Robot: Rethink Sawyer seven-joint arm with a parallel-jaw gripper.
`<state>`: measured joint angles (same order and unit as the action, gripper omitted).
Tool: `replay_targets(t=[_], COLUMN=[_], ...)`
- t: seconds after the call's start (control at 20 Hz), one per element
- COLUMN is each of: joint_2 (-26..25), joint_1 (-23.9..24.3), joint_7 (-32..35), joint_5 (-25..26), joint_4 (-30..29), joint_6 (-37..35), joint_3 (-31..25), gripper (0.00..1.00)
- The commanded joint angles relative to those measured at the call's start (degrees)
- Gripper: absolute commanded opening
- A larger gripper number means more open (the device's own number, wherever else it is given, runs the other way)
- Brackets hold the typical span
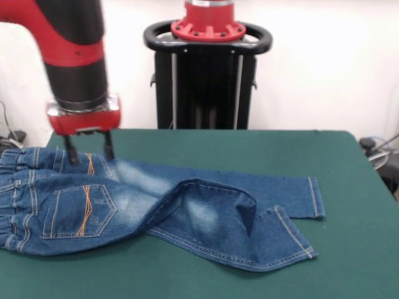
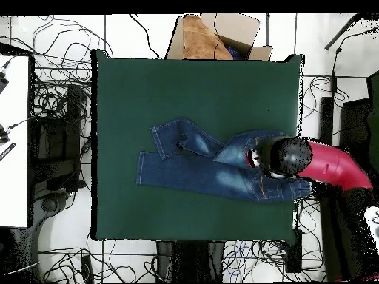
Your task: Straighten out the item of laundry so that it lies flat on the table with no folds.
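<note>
The blue denim jeans [image 1: 156, 205] lie on the dark green table [image 1: 249, 149], waistband at the left edge of the front view and back pockets with orange stitching facing up. The far leg runs straight to the right. The near leg is bent, with a raised fold at the knee. My gripper [image 1: 89, 152] points down over the upper waist area. It is open, with its fingertips [image 1: 108, 149] in the air above the jeans. In the overhead view the jeans [image 2: 200, 171] lie right of the table's [image 2: 185, 89] middle, and the red arm [image 2: 326, 166] covers the waist end.
The black pedestal [image 1: 207, 75] stands behind the table's far edge. In the overhead view a cardboard box [image 2: 215, 37] sits beyond the table's top edge, cables lie on the floor all round, and a white surface [image 2: 13, 140] is at the left.
</note>
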<state>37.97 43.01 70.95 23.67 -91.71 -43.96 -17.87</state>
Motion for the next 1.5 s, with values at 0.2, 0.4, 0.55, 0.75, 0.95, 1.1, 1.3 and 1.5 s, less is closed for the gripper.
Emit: replay_targets(t=[0.2,0.4,0.55,0.75,0.95,1.1,1.3,1.5], joint_2=[-0.86,-0.14,0.31,0.78,0.31,-1.00,-1.94,-2.46], joint_1=[-10.21,-13.34,-15.11,-17.55,-18.53,-19.65,-20.15,-22.70], joint_7=[31.17,34.22,36.37,38.97,41.79,43.79,45.15,39.69], joint_5=[-8.22,-10.41,-11.48,-12.72,-14.57,-16.18,-19.18,-17.67], joint_4=[-9.12,-10.56,-11.66,-13.14,-15.87,-16.53,-17.43,-14.66], joint_6=[12.41,14.39,15.76,17.48,23.57,26.42,29.66,24.25], joint_3=[7.96,9.32,10.01,10.64,10.20,10.99,11.31,13.81], gripper=[1.00,1.00,1.00,1.00,1.00,1.00,1.00,1.00])
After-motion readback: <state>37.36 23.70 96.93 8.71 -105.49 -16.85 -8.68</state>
